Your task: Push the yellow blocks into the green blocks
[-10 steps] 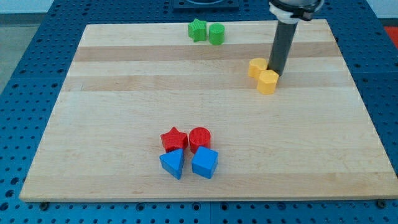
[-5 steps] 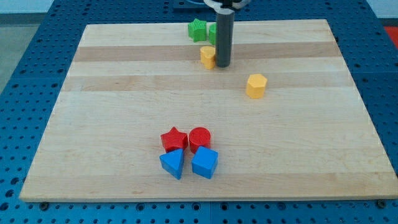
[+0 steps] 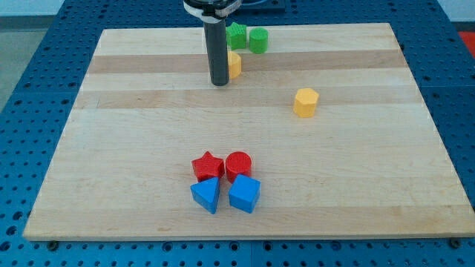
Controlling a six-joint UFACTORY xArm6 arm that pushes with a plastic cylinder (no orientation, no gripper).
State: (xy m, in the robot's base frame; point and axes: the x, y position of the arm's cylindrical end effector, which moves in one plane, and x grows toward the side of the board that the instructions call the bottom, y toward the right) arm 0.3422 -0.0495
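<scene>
In the camera view my tip (image 3: 219,83) rests on the bench (image 3: 133,148), touching the left side of one yellow block (image 3: 234,64), which sits just below the green star (image 3: 236,34) and green cylinder (image 3: 258,40). The rod carries no hand, so nothing opens or closes. The yellow hexagon (image 3: 305,101) lies well apart to the right. Judging by this, the first yellow is nearly delivered; next I'd circle beneath it and nudge upward, then fetch the hexagon.

You find nothing to read here: no text, label, brand, number or sign stands on the wooden board (image 3: 111,148), the coloured blocks, the rod, or the blue perforated surface (image 3: 30,44) around it.
</scene>
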